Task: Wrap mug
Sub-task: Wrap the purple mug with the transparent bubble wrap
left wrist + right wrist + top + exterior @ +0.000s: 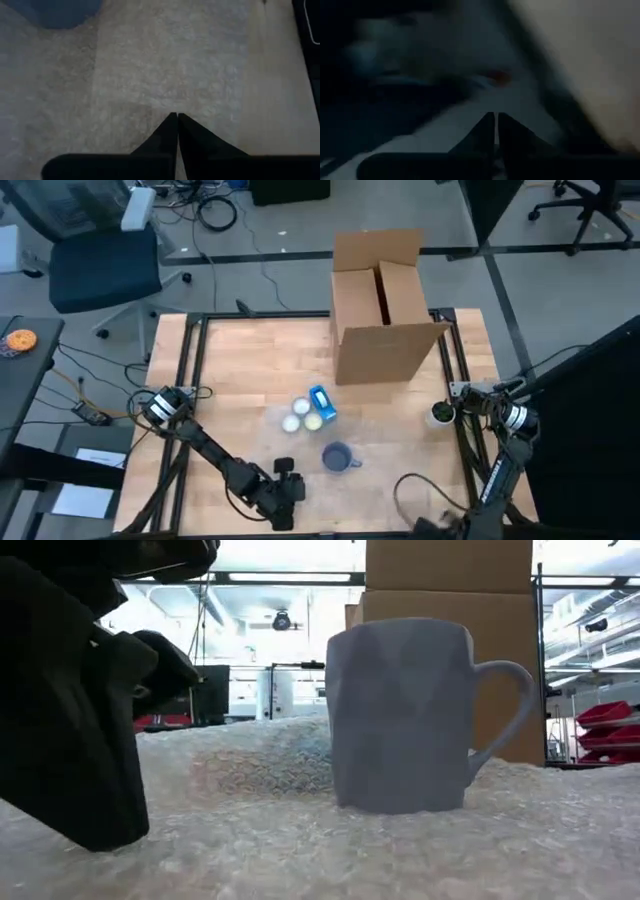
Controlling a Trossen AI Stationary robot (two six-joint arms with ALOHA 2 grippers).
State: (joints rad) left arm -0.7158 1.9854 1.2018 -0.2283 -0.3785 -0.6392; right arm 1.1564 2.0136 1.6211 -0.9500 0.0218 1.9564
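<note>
The mug is blue-grey with faceted walls and a loop handle. It stands upright on a sheet of bubble wrap, whose surface is pebbled and translucent white. The mug is at the near centre of the wooden table, in front of an open cardboard box.

The left gripper is low over the wrap beside the mug, fingers pressed together. The right gripper is at the near right table edge, apparently also closed. Its surroundings are dark and indistinct.
</note>
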